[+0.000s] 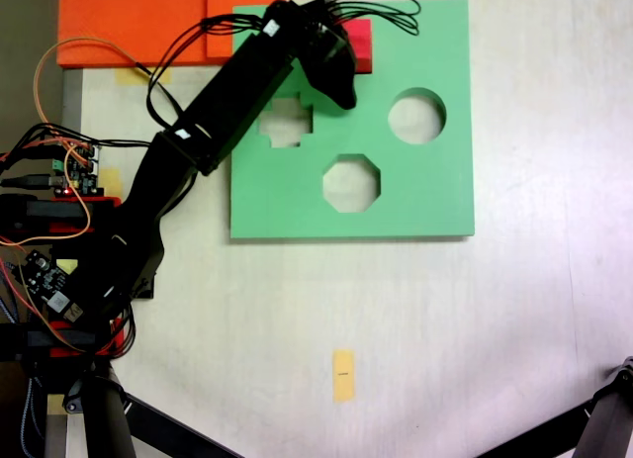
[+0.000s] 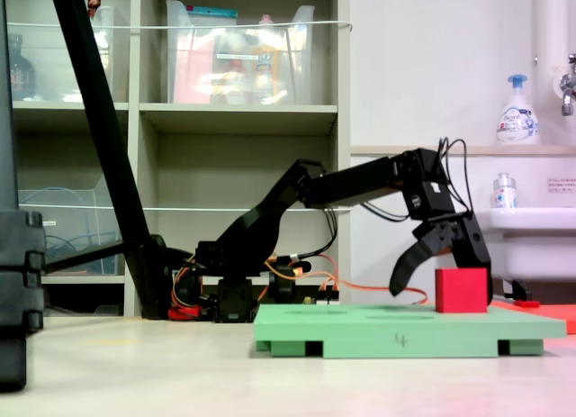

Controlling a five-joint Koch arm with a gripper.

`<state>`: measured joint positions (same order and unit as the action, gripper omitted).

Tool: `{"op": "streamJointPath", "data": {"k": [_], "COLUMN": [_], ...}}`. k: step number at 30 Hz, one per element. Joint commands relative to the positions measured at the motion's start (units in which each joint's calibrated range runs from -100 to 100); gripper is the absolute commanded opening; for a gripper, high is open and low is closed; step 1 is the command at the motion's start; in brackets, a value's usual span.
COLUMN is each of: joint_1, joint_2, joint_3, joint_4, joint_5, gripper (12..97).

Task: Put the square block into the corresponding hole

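Pincer (image 2: 441, 271) spread apart, astride square block (image 2: 461, 291), just letting go. Block sits in its hole in green board (image 1: 415, 191) near far edge, partly behind arm in top-down fixed view; square hole filled.

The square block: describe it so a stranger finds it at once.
Find the large green foam board on the table. On its top edge in the overhead-style fixed view, under the open black gripper, sits the square block: a bright red cube, unlike the flat orange sheets beside it.

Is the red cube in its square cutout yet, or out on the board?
In its square cutout. The square block sits in its hole in the green board, only its upper part showing.
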<state>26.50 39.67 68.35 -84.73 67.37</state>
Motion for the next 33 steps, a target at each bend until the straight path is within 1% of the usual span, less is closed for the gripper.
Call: {"op": "streamJointPath", "data": {"k": [1,5,9,12,15,17,26,28,29,31,32,33], "joint_1": [-0.3,-0.6,-1.7,-3.3,-6.4,-10.1,-21.5,-23.6,-24.3,-26.0,-26.6,-27.1], "joint_2": [-9.1,-21.4,-35.8,-45.4,-51.5,-54.5,-61.7,-68.7,-74.0,-88.1,-95.3,-102.5], "joint_3": [3.1,3.1,3.1,3.1,3.1,3.0,1.9,-3.6,-9.3,-25.9,-35.5,-45.5], "joint_4": [1.5,-4.2,-10.2,-14.1,-15.3,-15.3,-15.3,-15.3,-15.1,-0.6,7.1,15.3], "joint_5": [-0.8,-2.4,-13.1,-19.1,-23.9,-27.9,-34.4,-35.7,-36.4,-37.9,-38.8,-40.7], "gripper": [86.9,86.9,86.9,86.8,86.8,86.6,86.4,86.1,84.5,73.5,71.0,71.0]}}
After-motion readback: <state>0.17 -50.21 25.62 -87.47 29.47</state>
